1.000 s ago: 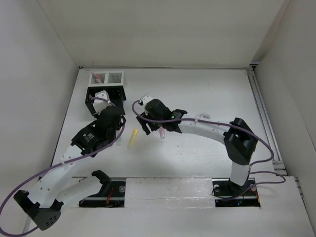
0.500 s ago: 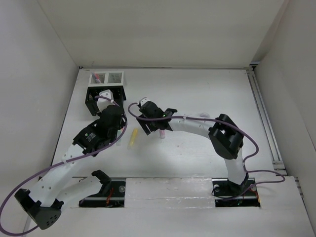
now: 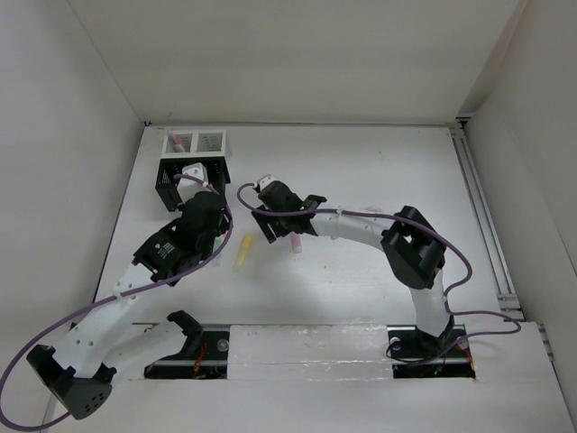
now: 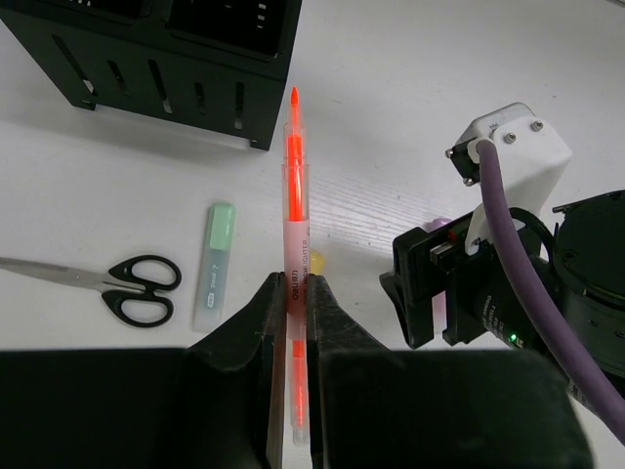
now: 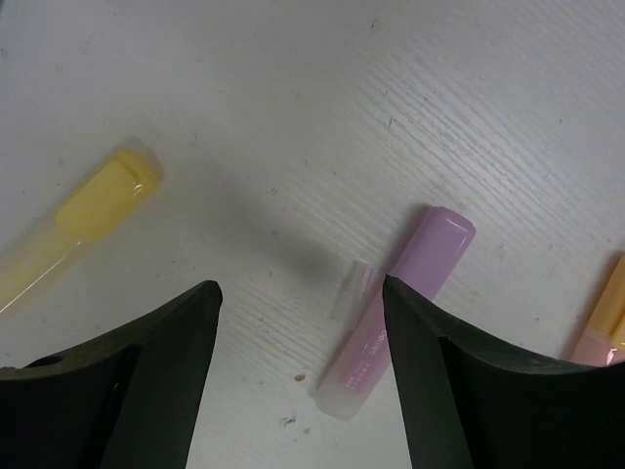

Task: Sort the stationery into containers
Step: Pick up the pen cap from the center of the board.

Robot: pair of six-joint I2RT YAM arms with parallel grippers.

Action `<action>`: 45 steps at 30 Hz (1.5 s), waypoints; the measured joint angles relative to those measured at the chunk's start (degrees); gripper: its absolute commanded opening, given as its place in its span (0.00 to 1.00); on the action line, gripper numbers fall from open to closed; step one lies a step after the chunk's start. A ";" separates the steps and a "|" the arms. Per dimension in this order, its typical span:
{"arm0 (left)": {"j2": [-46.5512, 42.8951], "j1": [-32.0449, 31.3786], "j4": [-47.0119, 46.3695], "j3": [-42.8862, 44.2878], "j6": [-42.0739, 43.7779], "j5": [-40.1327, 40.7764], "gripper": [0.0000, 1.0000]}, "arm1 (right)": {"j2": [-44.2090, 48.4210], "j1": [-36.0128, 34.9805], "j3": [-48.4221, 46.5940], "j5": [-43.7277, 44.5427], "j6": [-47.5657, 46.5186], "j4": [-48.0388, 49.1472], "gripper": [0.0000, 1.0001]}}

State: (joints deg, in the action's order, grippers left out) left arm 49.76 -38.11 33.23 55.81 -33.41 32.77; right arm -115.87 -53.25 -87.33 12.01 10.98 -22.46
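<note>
The orange pen (image 4: 293,176) is clamped between the fingers of the left gripper (image 4: 296,283), held low on its barrel so that most of its length projects forward, tip aimed at the black organiser (image 4: 146,59) just ahead. The purple marker (image 5: 391,322) lies on the table under the right gripper (image 5: 301,288), whose fingers are spread wide and hold nothing; the marker sits close to one finger rather than centred. A yellow marker (image 5: 78,225) lies to one side and an orange marker (image 5: 605,322) is cut off at the frame edge. Because the pen is gripped far from its tip, it could be levered askew or caught on the organiser's wall if it is lowered off-line. The off-centre purple marker could be nudged or rolled away rather than captured when the jaws are brought together. The two wrists are also very near each other, so contact between the arms is a risk. The scissors (image 4: 117,283) are shown only by the left wrist view, and cannot be made out from above. Only the top view shows the white organiser (image 3: 212,142) behind the black one, with a pink-red item (image 3: 178,142) standing in its left compartment.
</note>
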 measured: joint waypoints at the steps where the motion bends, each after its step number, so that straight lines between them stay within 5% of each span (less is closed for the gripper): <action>1: 0.00 0.00 -0.02 0.00 0.00 0.00 0.00 | 0.00 0.02 0.15 -0.09 0.00 0.17 0.73; 45: 1.01 0.00 -0.02 0.00 0.00 -0.20 0.00 | -2.71 1.86 4.63 -1.97 3.63 5.42 0.58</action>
State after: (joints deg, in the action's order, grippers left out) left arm 50.76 -38.11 33.21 55.81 -33.41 32.58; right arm -118.58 -51.40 -82.70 10.04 14.61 -17.04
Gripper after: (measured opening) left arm 0.036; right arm 0.583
